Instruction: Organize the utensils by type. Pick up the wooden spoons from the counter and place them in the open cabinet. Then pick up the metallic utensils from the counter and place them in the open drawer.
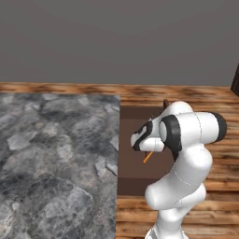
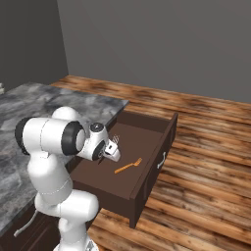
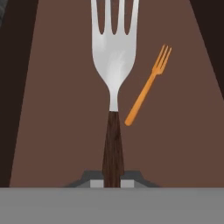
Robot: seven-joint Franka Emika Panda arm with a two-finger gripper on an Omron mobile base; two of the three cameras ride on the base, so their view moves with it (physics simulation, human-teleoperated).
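**Fork held over the open drawer**

Gripper jaws are clamped tight on the dark reddish-brown handle of the silver-tined fork, which sticks straight out ahead of the hand above the drawer's inside.

Biggest in the scene is the counter, a grey marbled slab with paler and darker patches, ending at a straight edge beside the drawer. The drawer is pulled well out from under it: a shallow dark brown wooden box with a plain brown floor and a silver handle on its front panel.

The held fork has a broad, shiny head with four tines, narrowing to a thin neck that runs into a grained wooden handle. In the right base view its tines show just beside the hand, over the drawer's left part.

Smallest is the orange fork, slim and all one colour here, lying flat and slantwise on the drawer floor, apart from the held fork.
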